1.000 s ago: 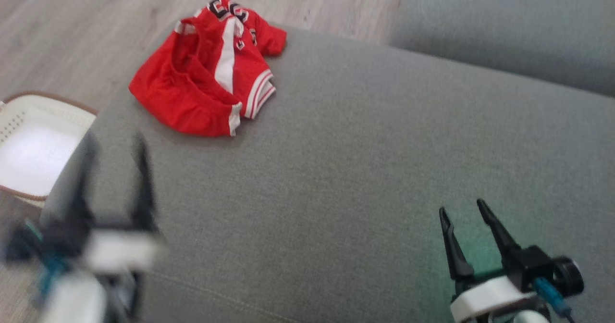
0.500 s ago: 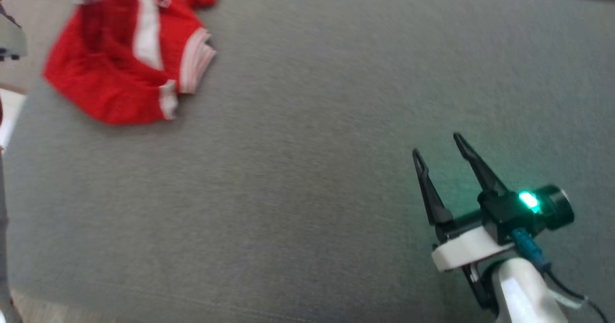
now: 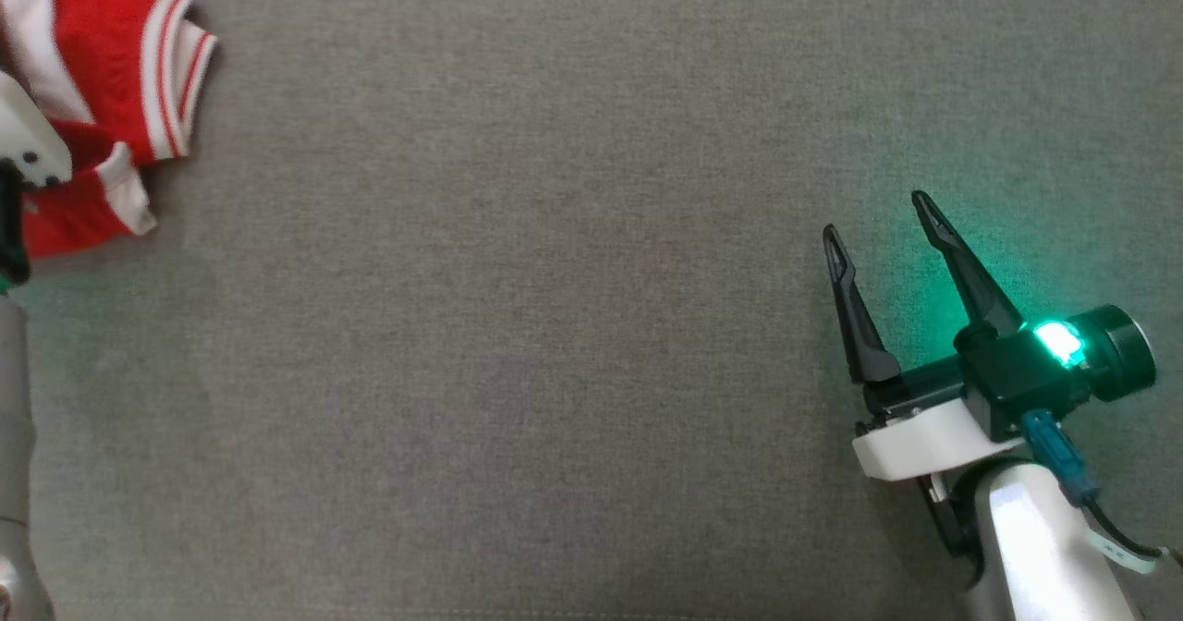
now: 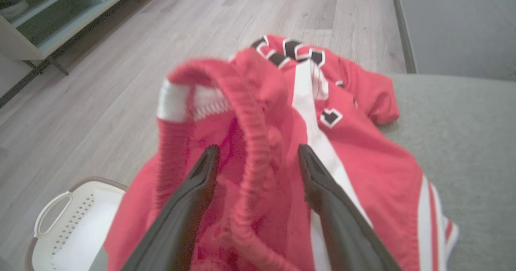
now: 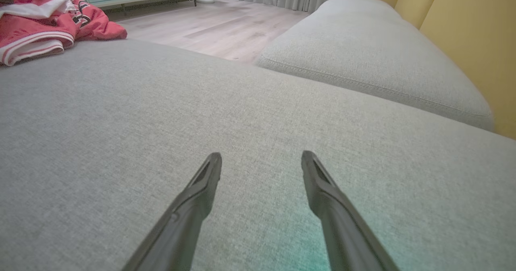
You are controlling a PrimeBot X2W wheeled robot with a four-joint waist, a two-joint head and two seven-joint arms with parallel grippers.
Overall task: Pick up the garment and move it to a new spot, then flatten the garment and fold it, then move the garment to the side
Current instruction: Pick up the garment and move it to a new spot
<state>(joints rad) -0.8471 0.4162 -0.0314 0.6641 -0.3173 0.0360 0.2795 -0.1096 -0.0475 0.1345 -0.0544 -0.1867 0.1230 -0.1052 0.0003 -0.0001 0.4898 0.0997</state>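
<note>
The left gripper (image 4: 256, 156), at the bottom centre of the left wrist view, stands with its two dark fingers wide apart and holds nothing. The fingers straddle the ribbed elastic band of the crumpled red fabric shorts with white stripes and black-and-white lettering (image 4: 354, 150). Whether the tips already touch the cloth cannot be told.

The right gripper (image 3: 876, 216), at the lower right of the head view with a green light glowing on its wrist, is likewise spread open and empty. It is over bare cushion, well apart from the shorts.

The shorts lie bunched at the upper left of the head view, on the corner of the broad grey woven sofa cushion (image 3: 554, 325). In the left wrist view a white perforated plastic basket (image 4: 80, 222) sits at the lower left, on the pale wood-plank floor (image 4: 121, 61).

By my judgement the task is at its very start. The garment has not been lifted and rests in a heap. The first grasp looks about to be made. Everything remains: closing on the cloth, carrying it to open cushion, spreading it flat, folding it, and shifting it aside.
</note>
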